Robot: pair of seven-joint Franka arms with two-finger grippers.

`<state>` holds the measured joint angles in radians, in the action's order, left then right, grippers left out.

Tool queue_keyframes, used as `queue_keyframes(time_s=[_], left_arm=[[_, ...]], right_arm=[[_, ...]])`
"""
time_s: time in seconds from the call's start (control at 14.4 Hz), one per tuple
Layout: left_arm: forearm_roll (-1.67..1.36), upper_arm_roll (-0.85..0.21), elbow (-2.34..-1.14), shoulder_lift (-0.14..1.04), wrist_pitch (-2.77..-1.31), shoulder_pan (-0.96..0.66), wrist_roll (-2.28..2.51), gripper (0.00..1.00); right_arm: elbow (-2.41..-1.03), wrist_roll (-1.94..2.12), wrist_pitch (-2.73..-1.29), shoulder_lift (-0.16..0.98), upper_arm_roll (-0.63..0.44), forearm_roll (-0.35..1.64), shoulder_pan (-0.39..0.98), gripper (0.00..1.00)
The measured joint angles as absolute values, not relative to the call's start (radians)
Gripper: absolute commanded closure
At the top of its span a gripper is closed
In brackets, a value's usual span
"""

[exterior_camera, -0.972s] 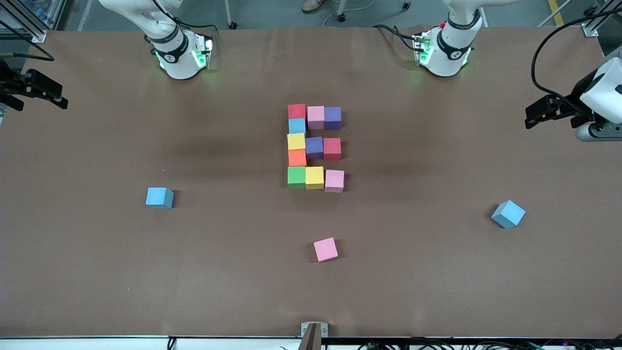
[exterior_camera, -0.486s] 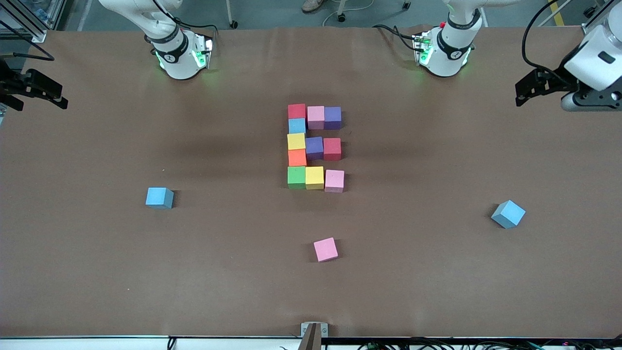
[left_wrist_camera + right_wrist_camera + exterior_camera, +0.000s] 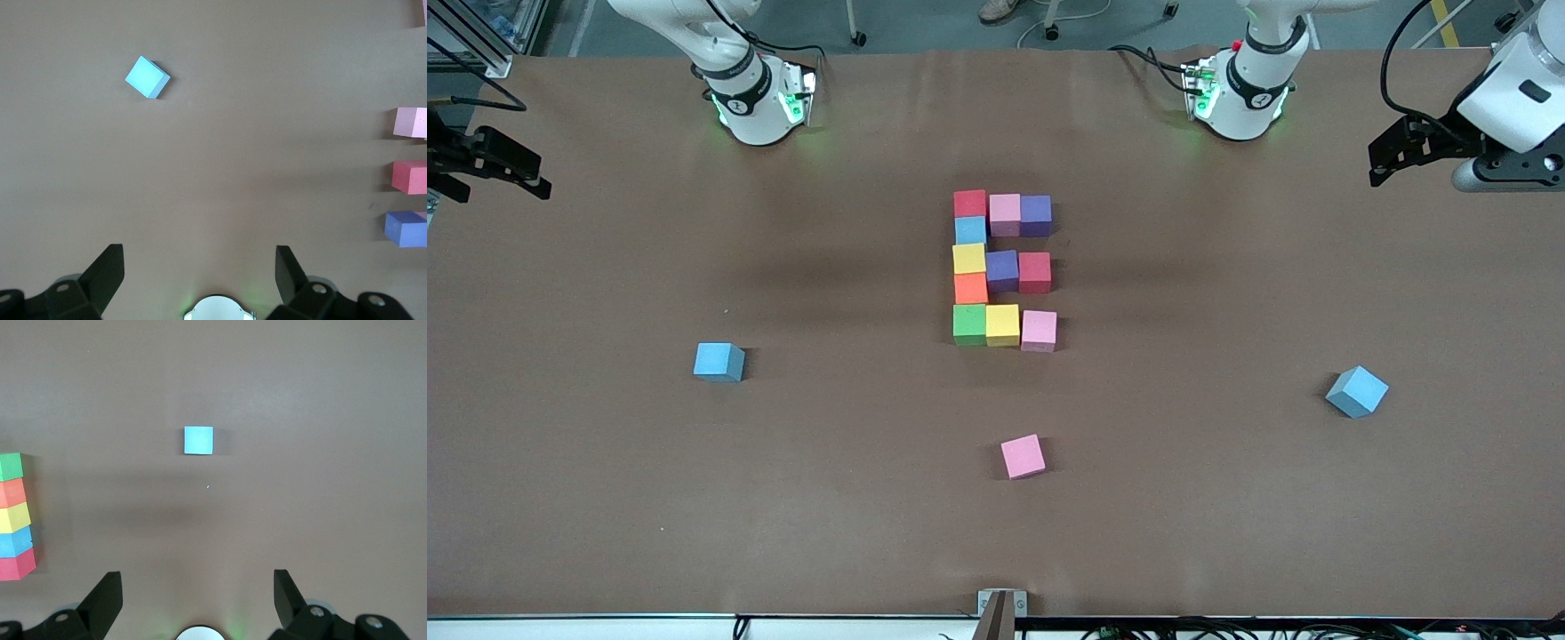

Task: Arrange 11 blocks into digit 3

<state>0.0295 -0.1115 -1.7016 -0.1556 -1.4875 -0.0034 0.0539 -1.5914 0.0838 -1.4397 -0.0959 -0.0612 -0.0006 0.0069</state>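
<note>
The digit 3 [image 3: 1002, 268] lies mid-table as touching blocks: a column of red [image 3: 970, 203], blue, yellow, orange and green [image 3: 968, 323], with three bars ending in purple [image 3: 1035, 213], red [image 3: 1035, 270] and pink [image 3: 1039, 329]. Three loose blocks lie apart: a blue one [image 3: 719, 361] [image 3: 199, 440], a tilted blue one [image 3: 1357, 391] [image 3: 147, 77] and a pink one [image 3: 1022, 456]. My left gripper [image 3: 1378, 169] [image 3: 200, 267] hangs open and holds nothing over the left arm's end of the table. My right gripper [image 3: 538, 182] [image 3: 198, 587] waits open and holds nothing over the right arm's end.
The brown table [image 3: 1227, 498] carries nothing else. The two arm bases [image 3: 760, 98] [image 3: 1240, 93] stand along its robot-side edge. A small metal bracket [image 3: 1001, 604] sits at the edge nearest the front camera.
My left gripper has risen and drawn back toward the robots' side of the table. The right gripper and all the blocks have stayed still.
</note>
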Motion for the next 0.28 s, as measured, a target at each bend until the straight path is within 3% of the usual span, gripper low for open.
queue_keyframes(time_s=[0.28], left_arm=[[0.03,-0.112,-1.675,-0.137,-1.5,-0.001,0.054,0.0]], right_arm=[[-1.591,0.084,-1.44,-0.096,-0.061,-0.001,0.007,0.0]])
